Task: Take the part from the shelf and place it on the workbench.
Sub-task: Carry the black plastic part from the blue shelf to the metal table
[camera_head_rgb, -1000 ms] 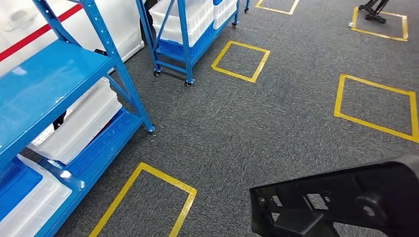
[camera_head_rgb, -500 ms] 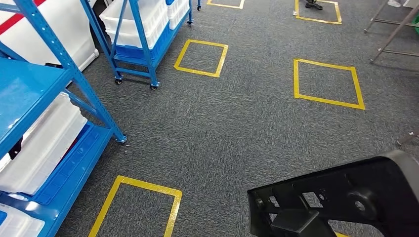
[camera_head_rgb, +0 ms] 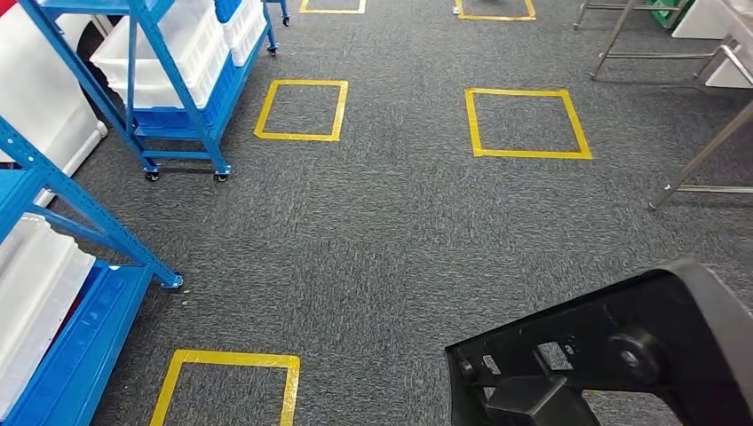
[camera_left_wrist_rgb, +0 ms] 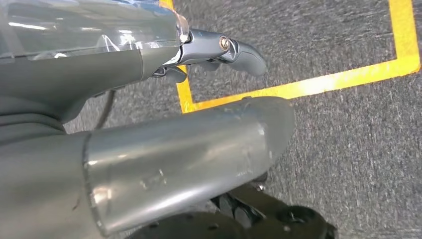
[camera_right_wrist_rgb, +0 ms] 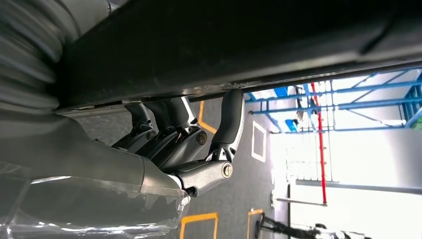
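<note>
your view has swung away from the blue shelf (camera_head_rgb: 80, 222), now at 9 o'clock. the black part (camera_head_rgb: 613, 359) sits at 5 o'clock, right hand (camera_right_wrist_rgb: 186, 142) curled under it; left hand (camera_left_wrist_rgb: 219, 50) unclear. desk comes next.

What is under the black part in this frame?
Beneath the black part, the right hand presses its fingers up against the underside. Below lies grey carpet. The carpet directly under the part is covered.
</note>
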Controlling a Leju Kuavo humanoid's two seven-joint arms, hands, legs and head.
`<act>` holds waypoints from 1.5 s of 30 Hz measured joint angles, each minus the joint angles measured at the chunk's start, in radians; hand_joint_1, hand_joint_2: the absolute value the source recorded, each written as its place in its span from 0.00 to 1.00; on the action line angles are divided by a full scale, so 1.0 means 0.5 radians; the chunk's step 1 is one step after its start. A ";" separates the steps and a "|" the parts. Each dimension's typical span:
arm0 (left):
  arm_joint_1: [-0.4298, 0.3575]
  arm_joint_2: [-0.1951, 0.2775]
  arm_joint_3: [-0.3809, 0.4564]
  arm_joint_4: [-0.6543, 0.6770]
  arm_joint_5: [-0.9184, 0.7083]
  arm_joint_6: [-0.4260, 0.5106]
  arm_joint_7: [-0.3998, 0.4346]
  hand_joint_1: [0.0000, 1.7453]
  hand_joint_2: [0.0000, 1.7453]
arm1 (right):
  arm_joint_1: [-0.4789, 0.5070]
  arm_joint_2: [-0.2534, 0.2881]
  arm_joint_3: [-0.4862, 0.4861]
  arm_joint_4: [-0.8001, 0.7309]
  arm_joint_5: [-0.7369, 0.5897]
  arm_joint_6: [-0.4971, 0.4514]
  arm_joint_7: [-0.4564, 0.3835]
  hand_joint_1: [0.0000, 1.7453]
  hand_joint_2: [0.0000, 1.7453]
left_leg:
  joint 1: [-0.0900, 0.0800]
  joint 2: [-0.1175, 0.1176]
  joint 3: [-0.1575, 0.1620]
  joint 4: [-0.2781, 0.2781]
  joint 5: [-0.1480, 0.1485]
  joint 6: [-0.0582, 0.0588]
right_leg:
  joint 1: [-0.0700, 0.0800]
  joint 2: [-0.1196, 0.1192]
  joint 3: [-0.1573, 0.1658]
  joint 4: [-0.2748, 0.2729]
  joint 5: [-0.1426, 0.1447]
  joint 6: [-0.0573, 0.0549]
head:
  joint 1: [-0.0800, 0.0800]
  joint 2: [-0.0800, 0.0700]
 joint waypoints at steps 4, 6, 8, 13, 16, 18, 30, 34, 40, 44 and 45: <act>-0.010 -0.001 0.001 0.000 -0.002 0.016 0.003 0.00 0.00 | -0.003 0.000 0.002 0.002 0.007 0.010 0.002 1.00 1.00 | 0.022 -0.156 0.171 -0.421 0.207 0.001 | -0.006 0.109 -0.020 0.042 -0.012 0.033 | 0.001 0.000; -0.014 -0.001 0.001 0.000 -0.003 0.021 0.003 0.00 0.00 | -0.002 0.000 0.002 0.001 0.008 0.013 0.003 1.00 1.00 | 0.012 -0.169 0.182 -0.460 0.202 0.020 | -0.008 0.161 -0.042 0.046 -0.002 0.063 | 0.002 0.000; -0.021 -0.004 0.001 0.000 -0.003 0.023 0.002 0.00 0.00 | 0.003 0.000 0.000 0.001 0.009 0.015 0.003 1.00 1.00 | 0.012 -0.118 0.186 -0.472 0.216 0.054 | -0.012 0.167 -0.057 0.050 0.001 0.087 | 0.005 0.000; -0.017 -0.006 0.001 0.000 -0.005 0.028 0.003 0.00 0.00 | -0.003 -0.001 -0.005 0.002 0.010 0.015 0.003 1.00 1.00 | -0.007 0.035 0.186 -0.497 0.232 0.103 | -0.006 -0.075 -0.284 0.521 -0.243 0.103 | 0.031 0.000; -0.021 -0.007 0.001 0.000 -0.006 0.028 0.005 0.00 0.00 | -0.001 -0.001 -0.010 0.002 0.010 0.015 0.004 1.00 1.00 | -0.019 0.123 0.191 -0.497 0.223 0.105 | -0.004 -0.107 -0.238 0.467 -0.168 0.092 | 0.032 0.000; -0.024 -0.011 0.001 0.000 -0.006 0.028 0.005 0.00 0.00 | -0.002 -0.001 -0.011 0.001 0.010 0.016 0.004 1.00 1.00 | -0.027 0.169 0.205 -0.496 0.212 0.097 | 0.016 -0.197 -0.083 0.194 -0.059 0.066 | 0.032 0.000; -0.043 -0.018 0.001 0.000 -0.006 0.028 0.004 0.00 0.00 | 0.005 0.000 -0.013 -0.006 0.008 0.018 0.003 1.00 1.00 | -0.034 0.217 0.223 -0.461 0.159 0.039 | 0.027 -0.170 -0.001 -0.004 -0.002 0.003 | 0.028 0.000; -0.028 -0.015 0.002 0.000 -0.006 0.028 0.005 0.00 0.00 | -0.001 0.000 -0.010 -0.005 0.007 0.015 0.004 1.00 1.00 | -0.001 -0.052 0.092 -0.215 0.084 0.009 | 0.011 0.003 -0.010 0.016 0.000 0.006 | 0.019 0.000; -0.034 -0.015 0.002 -0.001 -0.010 0.028 0.002 0.00 0.00 | 0.006 0.000 -0.011 -0.005 0.008 0.009 0.005 1.00 1.00 | 0.013 -0.106 0.172 -0.465 0.222 0.060 | -0.006 0.152 -0.069 0.070 -0.004 0.089 | 0.019 0.000; -0.028 -0.011 0.002 -0.001 -0.010 0.028 -0.011 0.00 0.00 | -0.006 -0.001 -0.011 -0.005 0.010 0.012 0.002 1.00 1.00 | 0.004 0.017 0.167 -0.485 0.236 0.097 | -0.003 -0.068 -0.264 0.466 -0.220 0.114 | 0.049 0.000; -0.027 -0.010 0.002 -0.001 -0.010 0.028 -0.013 0.00 0.00 | -0.007 -0.001 -0.011 -0.004 0.011 0.013 0.002 1.00 1.00 | -0.001 0.048 0.165 -0.484 0.234 0.098 | -0.006 -0.083 -0.307 0.559 -0.250 0.118 | 0.049 0.000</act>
